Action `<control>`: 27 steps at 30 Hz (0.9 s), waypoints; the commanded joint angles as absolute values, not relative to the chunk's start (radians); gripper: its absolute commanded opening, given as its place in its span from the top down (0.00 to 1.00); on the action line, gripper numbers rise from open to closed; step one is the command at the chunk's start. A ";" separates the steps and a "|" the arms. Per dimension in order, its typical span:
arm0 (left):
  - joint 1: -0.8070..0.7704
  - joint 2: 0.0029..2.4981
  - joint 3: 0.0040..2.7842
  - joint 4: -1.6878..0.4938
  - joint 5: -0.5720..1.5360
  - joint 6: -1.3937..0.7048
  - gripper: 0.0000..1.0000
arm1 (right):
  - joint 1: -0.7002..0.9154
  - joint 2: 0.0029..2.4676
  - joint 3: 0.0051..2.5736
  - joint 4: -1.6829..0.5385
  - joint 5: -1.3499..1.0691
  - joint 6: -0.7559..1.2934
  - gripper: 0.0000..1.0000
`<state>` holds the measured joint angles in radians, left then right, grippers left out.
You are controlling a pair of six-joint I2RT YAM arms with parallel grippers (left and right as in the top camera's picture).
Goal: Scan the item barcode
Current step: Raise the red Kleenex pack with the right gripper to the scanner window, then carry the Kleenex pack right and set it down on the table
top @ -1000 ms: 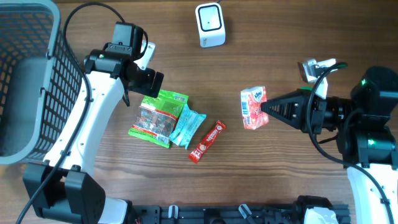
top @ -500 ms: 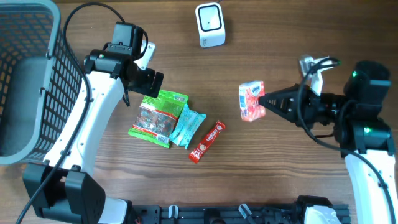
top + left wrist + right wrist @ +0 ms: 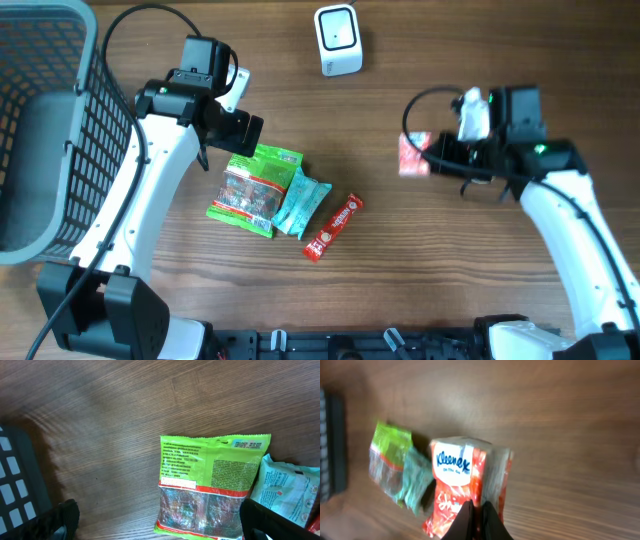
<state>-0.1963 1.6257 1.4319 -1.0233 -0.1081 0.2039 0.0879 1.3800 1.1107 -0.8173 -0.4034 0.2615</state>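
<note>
The right end effector (image 3: 477, 516), clamped tight, pinches the Kleenex tissue pack (image 3: 460, 480), well right of the barcode scanner (image 3: 338, 40). Presenting step: next, the barcode must probably face the scanner. The left end effector (image 3: 238, 128) is wide open, empty.

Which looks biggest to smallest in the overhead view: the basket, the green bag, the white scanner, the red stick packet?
1. basket
2. green bag
3. white scanner: wider than the stick packet but similar in length. It stands up nearer the camera, so this place is unsure.
4. red stick packet
</note>
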 commanded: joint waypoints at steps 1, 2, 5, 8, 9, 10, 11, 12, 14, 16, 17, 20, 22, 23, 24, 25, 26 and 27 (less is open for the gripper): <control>-0.199 1.621 1.442 -1.021 -0.117 0.213 0.00 | 0.128 1.434 1.424 -0.952 -0.207 0.302 0.96; -0.199 1.621 1.442 -1.021 -0.117 0.213 0.00 | 0.150 1.494 1.570 -1.048 -0.195 0.307 0.96; -0.199 1.621 1.442 -1.021 -0.117 0.212 0.00 | 0.210 1.677 1.954 -1.265 -0.043 0.307 0.96; -0.199 1.621 1.442 -1.021 -0.117 0.213 0.00 | 0.290 1.894 2.341 -1.385 0.081 0.298 0.96; -0.199 1.621 1.442 -1.021 -0.117 0.213 0.00 | 0.310 1.935 2.388 -1.385 0.114 0.294 0.96; -0.199 1.621 1.442 -1.021 -0.117 0.212 0.00 | 0.336 1.985 2.420 -1.361 0.173 0.286 0.96; -0.199 1.621 1.442 -1.021 -0.117 0.213 0.00 | 0.357 2.014 2.420 -1.323 0.207 0.253 0.95; -0.199 1.621 1.442 -1.021 -0.117 0.213 0.00 | 0.375 2.043 2.416 -1.289 0.232 0.223 0.95; -0.199 1.621 1.442 -1.021 -0.117 0.213 0.00 | 0.411 2.109 2.415 -1.222 0.282 0.187 0.95; -0.199 1.621 1.442 -1.021 -0.117 0.212 0.00 | 0.439 2.180 2.414 -1.154 0.309 0.152 0.96; -0.199 1.621 1.442 -1.021 -0.117 0.213 0.00 | 0.452 2.218 2.414 -1.125 0.327 0.153 0.96; -0.199 1.621 1.442 -1.021 -0.117 0.213 0.00 | 0.478 2.325 2.414 -1.040 0.395 0.157 0.96; -0.199 1.621 1.442 -1.021 -0.117 0.213 0.00 | 0.485 2.392 2.414 -0.973 0.468 0.156 0.95; -0.199 1.621 1.442 -1.021 -0.117 0.213 0.00 | 0.487 2.426 2.414 -0.935 0.490 0.155 0.95; -0.199 1.621 1.442 -1.021 -0.117 0.213 0.00 | 0.487 2.447 2.414 -0.908 0.500 0.153 0.95; -0.199 1.621 1.442 -1.021 -0.117 0.213 0.00 | 0.487 2.473 2.414 -0.868 0.503 0.128 0.95; -0.199 1.621 1.442 -1.021 -0.117 0.213 0.00 | 0.487 2.490 2.414 -0.841 0.503 0.110 0.95; -0.199 1.621 1.442 -1.021 -0.117 0.212 0.00 | 0.487 2.505 2.414 -0.818 0.503 0.104 0.96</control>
